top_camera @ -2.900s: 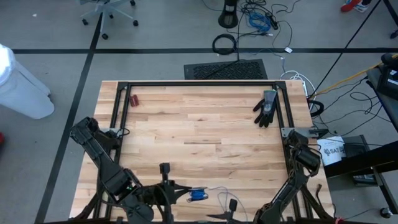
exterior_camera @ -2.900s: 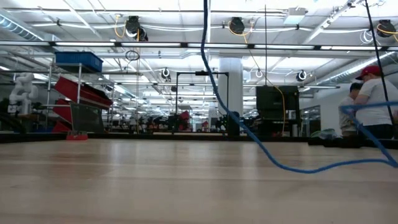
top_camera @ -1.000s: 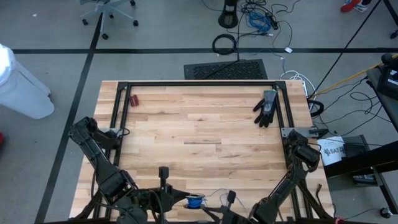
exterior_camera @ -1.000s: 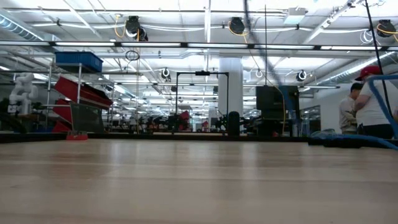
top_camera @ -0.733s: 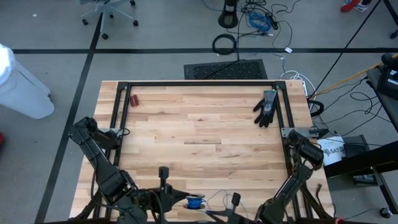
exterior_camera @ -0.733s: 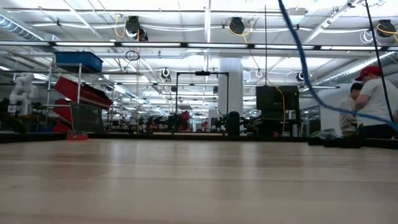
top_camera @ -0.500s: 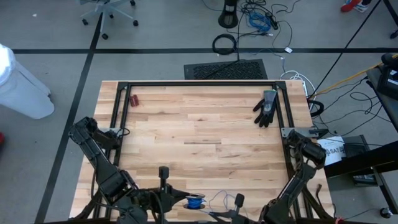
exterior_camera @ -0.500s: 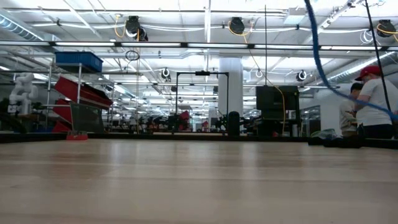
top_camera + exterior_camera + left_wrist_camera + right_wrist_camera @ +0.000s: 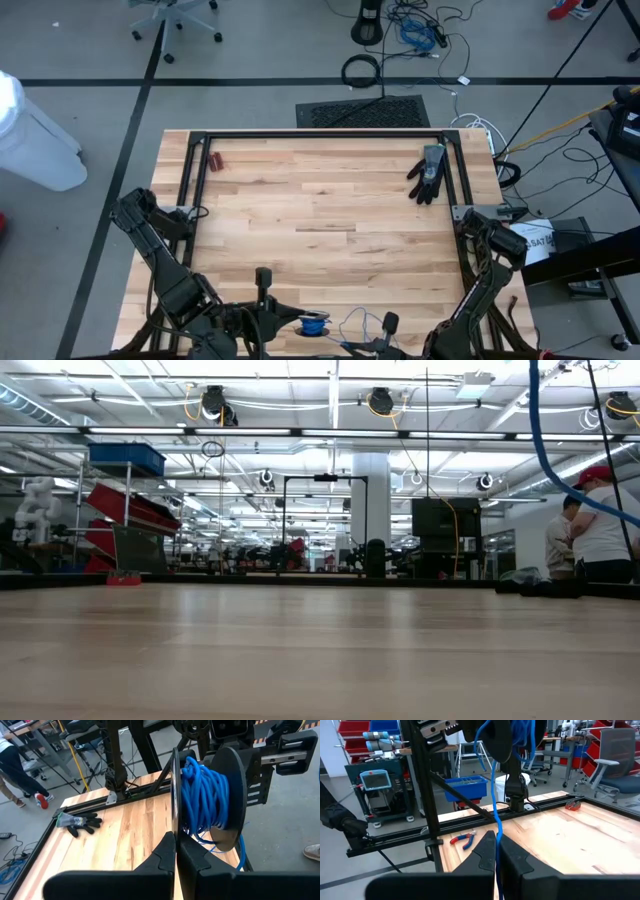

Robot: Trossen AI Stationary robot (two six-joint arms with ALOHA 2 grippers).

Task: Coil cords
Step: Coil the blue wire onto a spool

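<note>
Half-hidden "SAT" on white sheet [image 9: 535,242]

We find almost no words to read. White sheet [image 9: 535,243] beside table's right edge has dark letters; we make out only "SAT", rest cut off. Screen on grey cart [image 9: 376,780] shows small marks, too tiny for us to read. No numbers, labels or signs readable on anything else.
</note>
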